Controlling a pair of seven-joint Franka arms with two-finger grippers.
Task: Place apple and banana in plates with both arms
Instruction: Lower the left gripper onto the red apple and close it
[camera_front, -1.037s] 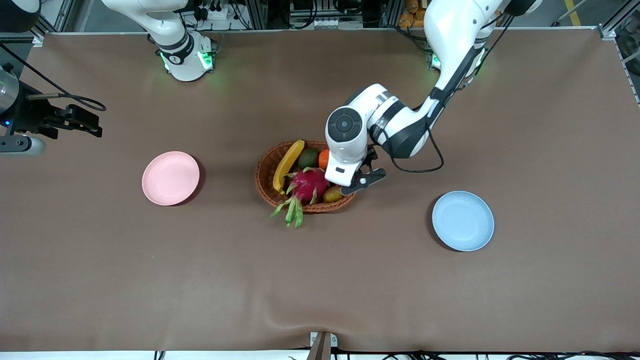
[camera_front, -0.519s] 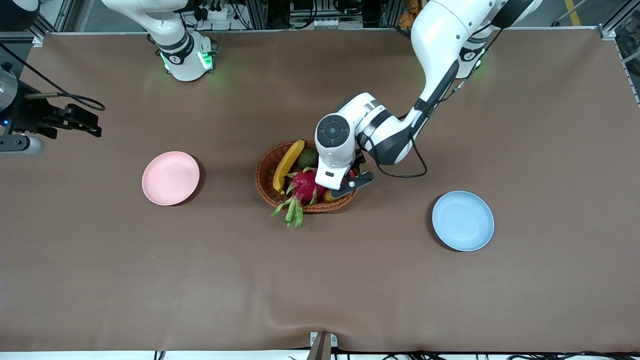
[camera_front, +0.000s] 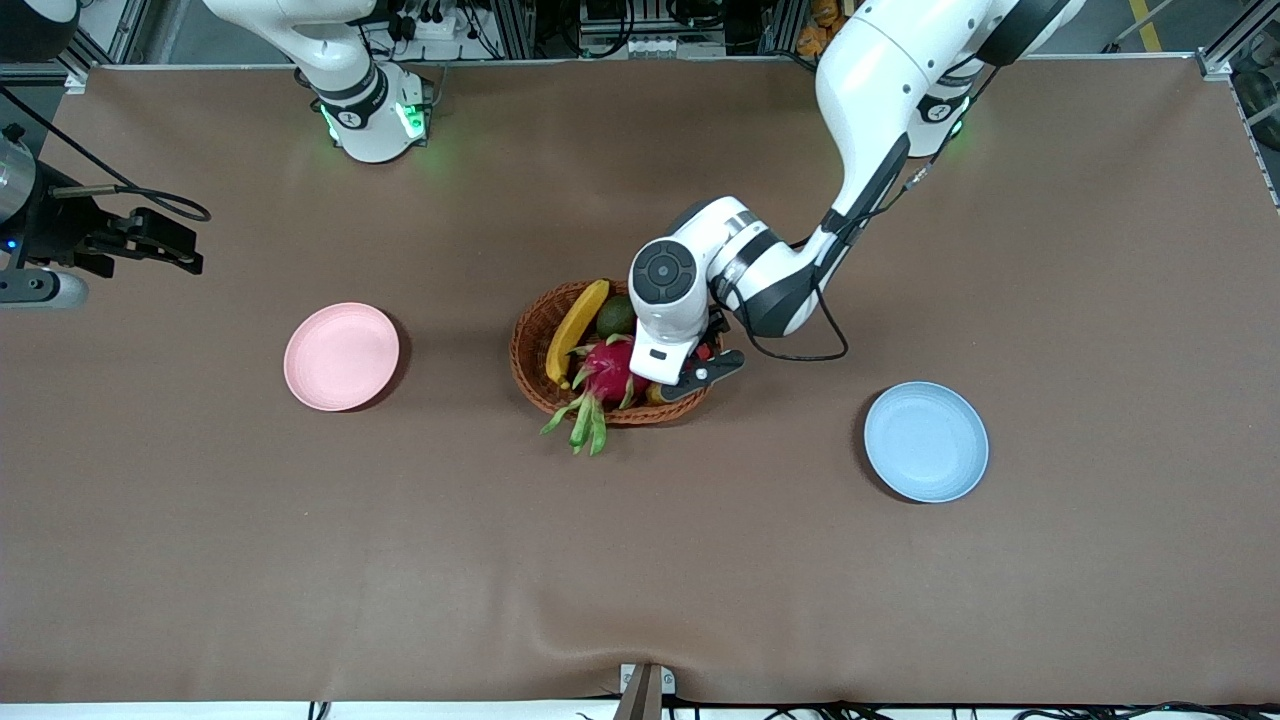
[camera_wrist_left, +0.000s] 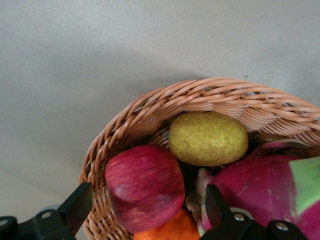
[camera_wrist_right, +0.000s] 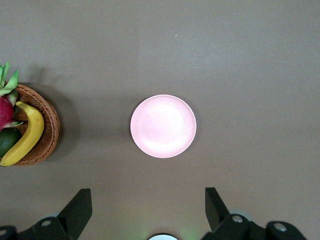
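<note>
The red apple (camera_wrist_left: 145, 187) lies in the wicker basket (camera_wrist_left: 150, 105) against its rim, at the left arm's end. My left gripper (camera_wrist_left: 146, 207) is low over it and open, one finger on each side, neither touching. In the front view that gripper (camera_front: 705, 360) covers the apple. The yellow banana (camera_front: 575, 330) rests along the basket's rim toward the right arm's end. The pink plate (camera_front: 341, 356) and the blue plate (camera_front: 926, 441) hold nothing. My right gripper (camera_front: 185, 250) waits high up, open, looking down on the pink plate (camera_wrist_right: 163, 126).
The basket (camera_front: 525, 350) also holds a spiky pink dragon fruit (camera_front: 608, 372), a green fruit (camera_front: 616, 316), an orange (camera_wrist_left: 162, 231) under the apple and a rough yellow fruit (camera_wrist_left: 208, 138). The dragon fruit (camera_wrist_left: 260, 190) lies close beside one left finger.
My left arm has shifted slightly and come down a little lower over the basket, now hiding the orange and apple in the front view. The right arm has not moved.
</note>
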